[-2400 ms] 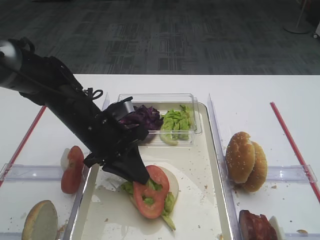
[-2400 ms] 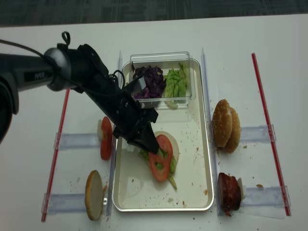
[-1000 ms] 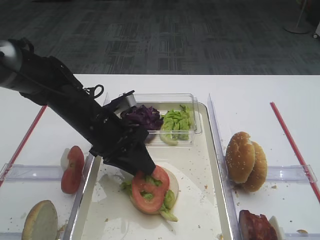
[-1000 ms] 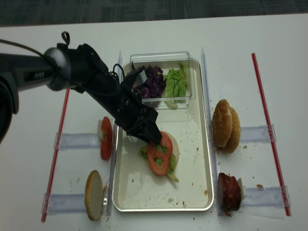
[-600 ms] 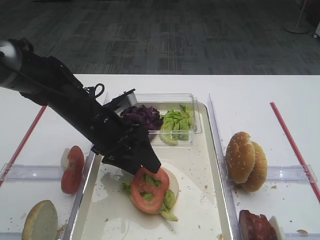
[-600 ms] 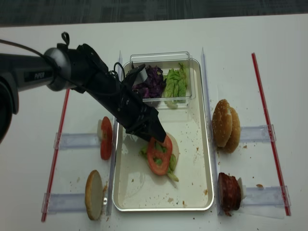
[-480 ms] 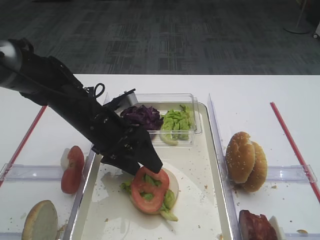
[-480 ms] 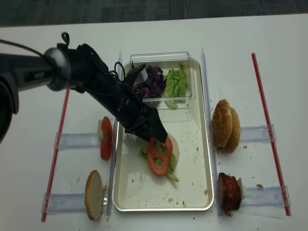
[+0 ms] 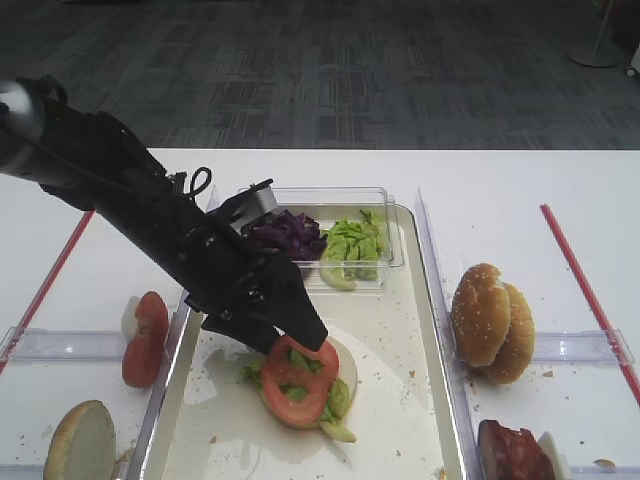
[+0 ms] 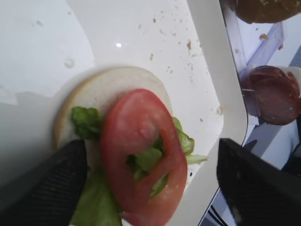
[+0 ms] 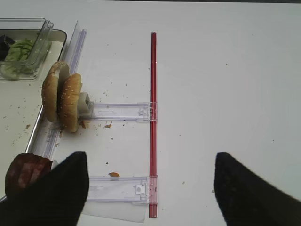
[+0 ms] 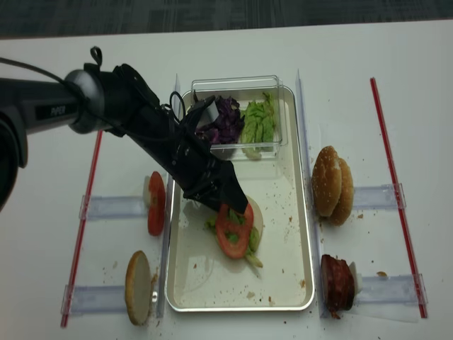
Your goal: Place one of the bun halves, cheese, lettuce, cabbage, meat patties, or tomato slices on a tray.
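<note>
My left tool [image 10: 146, 155] hangs low over the tray [image 9: 420, 400] with its jaws spread wide, one finger [image 10: 42, 174] on each side of the stack below and nothing held between them. That stack lies near the middle of the tray: a bun half [image 10: 108, 89] with its pale face up, lettuce [image 10: 84, 122] on it, and a tomato slice [image 9: 293, 378] on top, with green showing through its hole. My right tool [image 11: 146, 188] is over the desk [image 11: 225, 84] to the right of the tray, also open and holding nothing. More bun halves [image 9: 490, 322] stand on edge just right of the tray, with a meat patty [image 9: 515, 452] nearer the front. Left of the tray are another tomato slice [image 9: 145, 338] and a bun half [image 9: 82, 442]. A clear box [image 9: 300, 195] at the tray's far end holds purple cabbage [image 9: 290, 232] and more lettuce [image 9: 350, 245].
</note>
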